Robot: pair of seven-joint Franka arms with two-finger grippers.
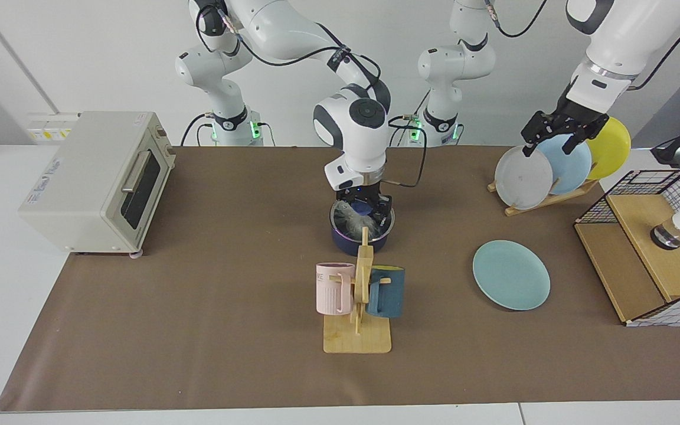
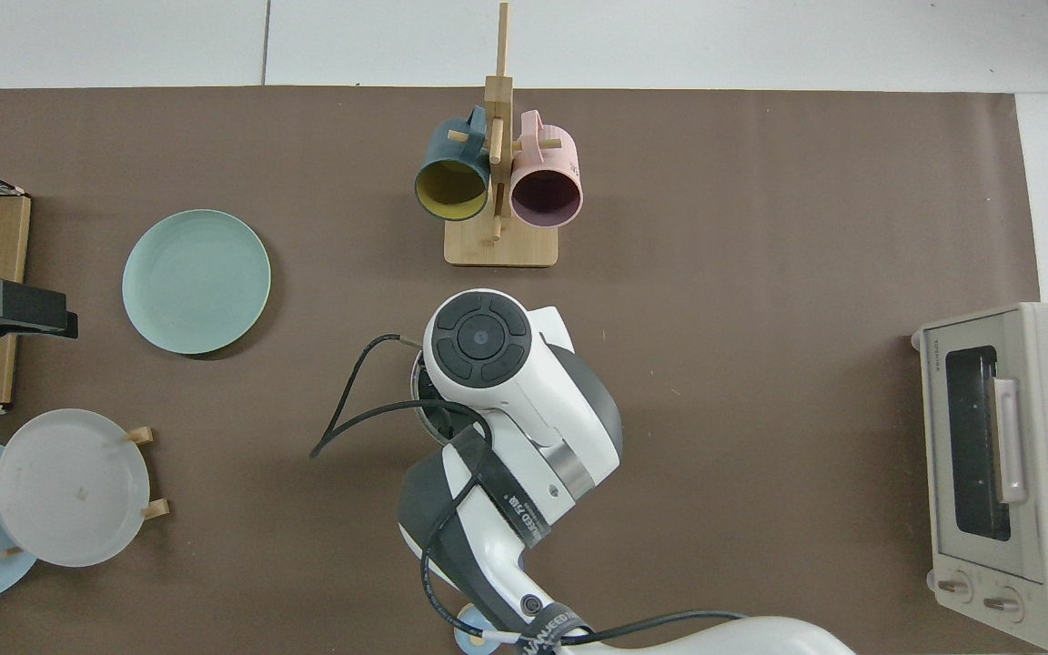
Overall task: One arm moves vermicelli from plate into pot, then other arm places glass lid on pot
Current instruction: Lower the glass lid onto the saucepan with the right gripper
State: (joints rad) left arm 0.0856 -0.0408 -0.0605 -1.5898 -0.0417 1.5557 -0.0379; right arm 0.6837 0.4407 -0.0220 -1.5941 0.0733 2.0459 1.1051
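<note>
The navy pot (image 1: 346,241) stands mid-table behind the mug rack. The glass lid (image 1: 340,219) lies on its rim, and the white vermicelli (image 1: 349,224) shows through the glass inside the pot. My right gripper (image 1: 364,213) points straight down at the lid's blue knob (image 1: 364,208). In the top view the right arm covers the pot and lid. The teal plate (image 1: 511,274) (image 2: 196,280) lies bare on the mat. My left gripper (image 1: 549,144) hangs open and holds nothing, in the air in front of the plate rack.
A wooden mug rack (image 1: 359,319) with a pink and a dark blue mug stands just in front of the pot. A plate rack (image 1: 543,171) holds white, pale blue and yellow plates. A toaster oven (image 1: 95,180) and a wire-and-wood basket (image 1: 650,248) flank the mat.
</note>
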